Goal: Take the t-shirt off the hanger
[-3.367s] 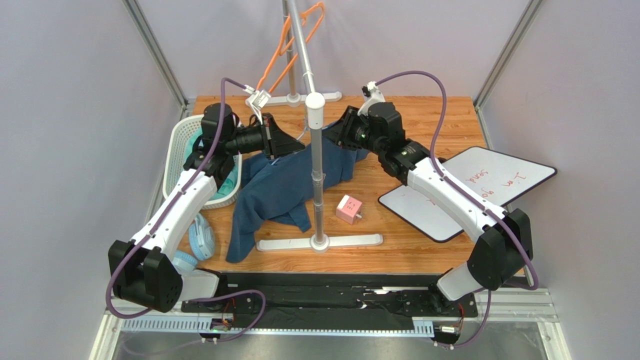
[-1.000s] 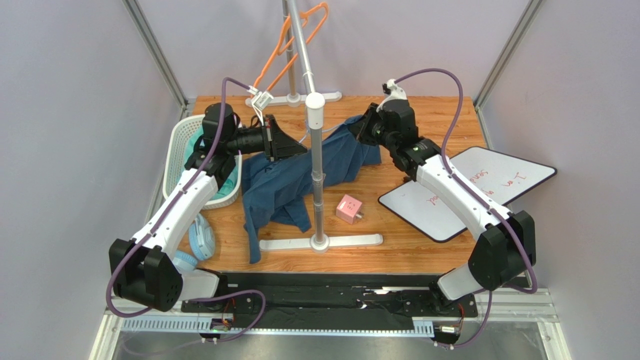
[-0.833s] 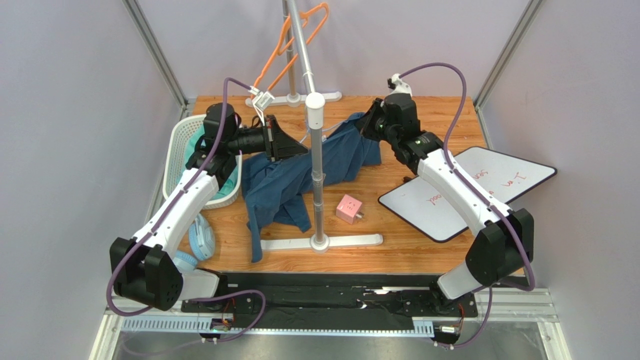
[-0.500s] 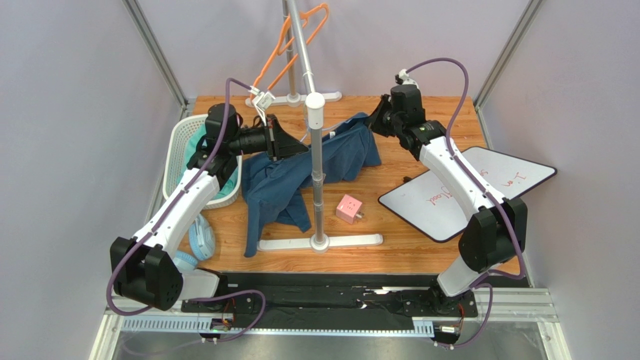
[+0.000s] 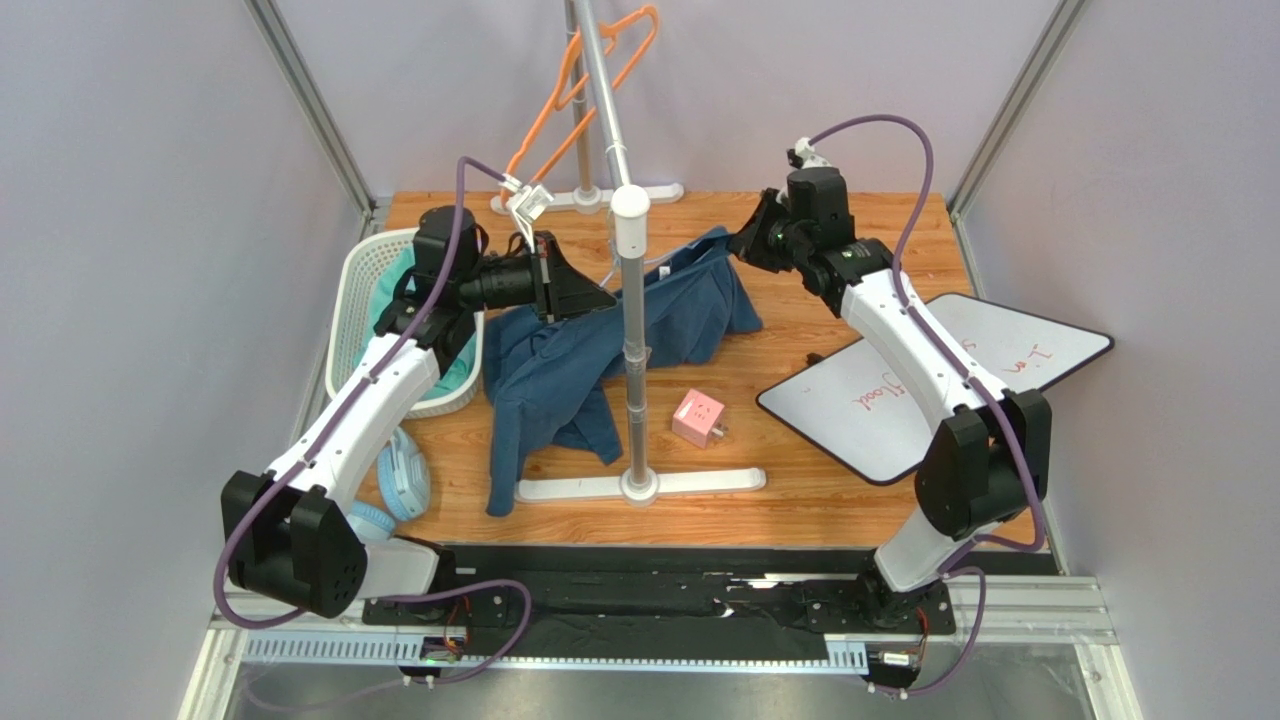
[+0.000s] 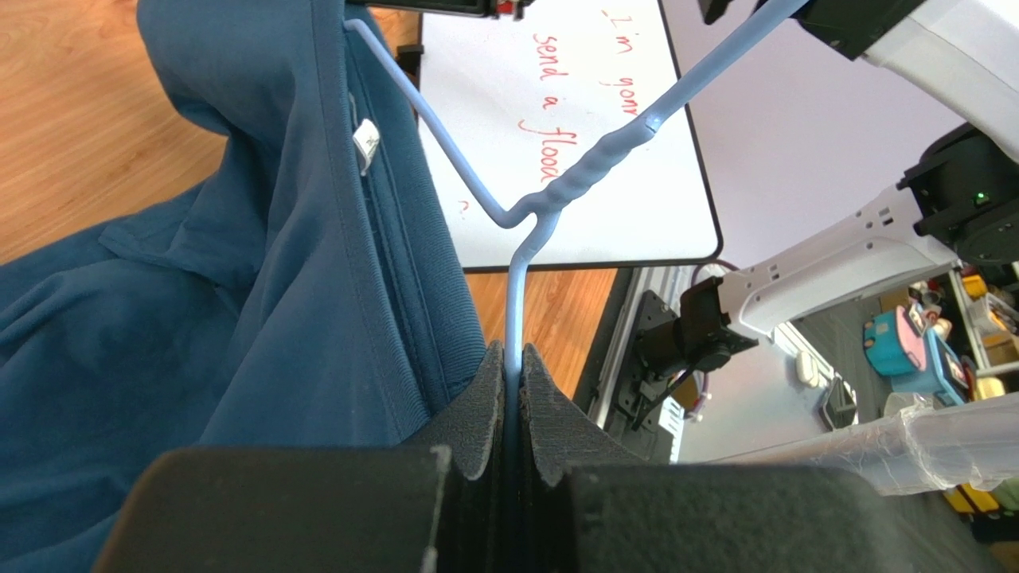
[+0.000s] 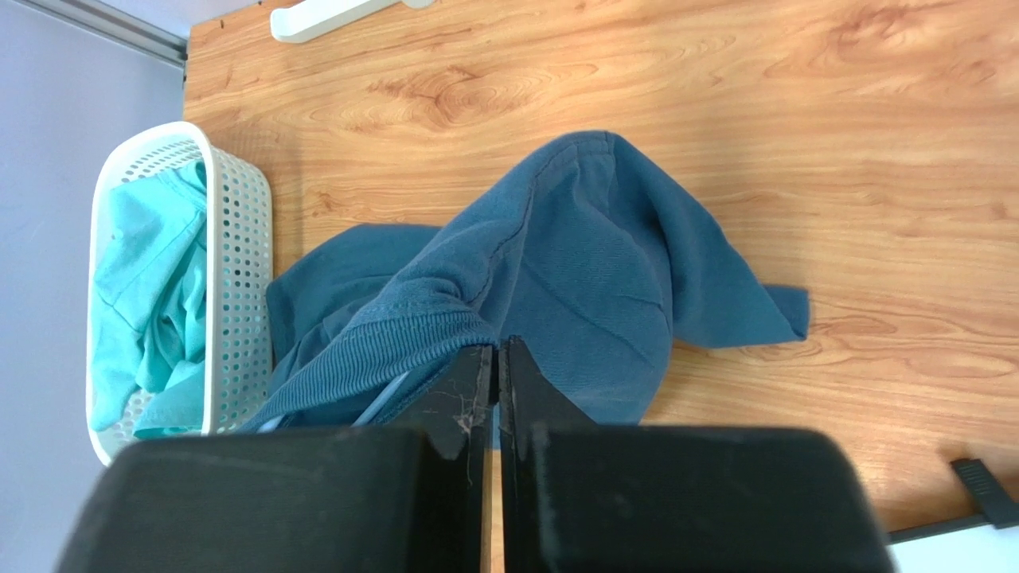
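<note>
A dark blue t-shirt (image 5: 564, 375) hangs stretched between my two grippers, its lower end trailing on the wooden table. In the left wrist view a light blue hanger (image 6: 586, 179) runs inside the t-shirt's (image 6: 239, 299) collar. My left gripper (image 6: 512, 356) is shut on the hanger's wire just below its twisted neck, and sits left of the rack pole (image 5: 594, 296). My right gripper (image 5: 741, 245) is at the back right, shut on the ribbed collar of the t-shirt (image 7: 574, 263); its fingertips (image 7: 495, 349) meet at the collar's edge. A sliver of the hanger (image 7: 383, 398) shows under the collar.
A clothes rack's pole (image 5: 631, 330) stands between the arms on its base (image 5: 639, 485), with orange hangers (image 5: 579, 90) on its top bar. A white basket (image 5: 361, 285) holding teal cloth is at the left. A pink cube (image 5: 696, 417) and a whiteboard (image 5: 932, 375) lie to the right.
My right gripper has moved toward the back right with the collar, pulling the t-shirt's right end along; the trailing lower end has slid. The left gripper has stayed in place on the hanger.
</note>
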You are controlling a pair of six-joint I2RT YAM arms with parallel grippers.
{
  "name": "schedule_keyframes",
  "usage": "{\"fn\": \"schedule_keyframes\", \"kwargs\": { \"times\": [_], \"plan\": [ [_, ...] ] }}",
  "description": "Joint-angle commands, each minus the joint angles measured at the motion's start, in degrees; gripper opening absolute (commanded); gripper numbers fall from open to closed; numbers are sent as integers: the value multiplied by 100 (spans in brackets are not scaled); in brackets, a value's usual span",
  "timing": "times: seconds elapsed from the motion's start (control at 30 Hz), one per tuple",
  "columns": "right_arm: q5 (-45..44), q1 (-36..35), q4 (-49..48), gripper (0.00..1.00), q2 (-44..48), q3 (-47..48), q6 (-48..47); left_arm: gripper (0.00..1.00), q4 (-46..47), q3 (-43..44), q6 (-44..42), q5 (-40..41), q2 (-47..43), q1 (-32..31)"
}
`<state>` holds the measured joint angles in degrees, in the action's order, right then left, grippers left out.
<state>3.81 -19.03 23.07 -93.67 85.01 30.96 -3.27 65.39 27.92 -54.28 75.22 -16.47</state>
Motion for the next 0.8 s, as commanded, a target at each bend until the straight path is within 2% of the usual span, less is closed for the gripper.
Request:
{"fn": "schedule_keyframes", "kwargs": {
  "times": [0.0, 0.17, 0.3, 0.5, 0.7, 0.77],
  "plan": [
    [-926, 259, -198, 0, 367, 234, -512, 0, -235, 378, -252, -250, -16, 21],
    [-1234, 355, 531, 0, 26, 1006, -503, 0, -376, 440, -401, -197, 10, -14],
    [-1243, 461, 997, 0, -484, 1535, -468, 0, -17, 352, -217, -574, 10, -102],
    [-1085, 716, 1541, 0, -1091, 2167, -442, 0, -201, 405, -437, -557, -34, -208],
    [-725, 918, 1683, 0, -1391, 2195, -494, 0, -183, 379, -463, -452, -139, -208],
    [-234, 892, 1613, 0, -1304, 1941, -512, 0, -218, 387, -472, -425, -139, -208]
  ]
}}
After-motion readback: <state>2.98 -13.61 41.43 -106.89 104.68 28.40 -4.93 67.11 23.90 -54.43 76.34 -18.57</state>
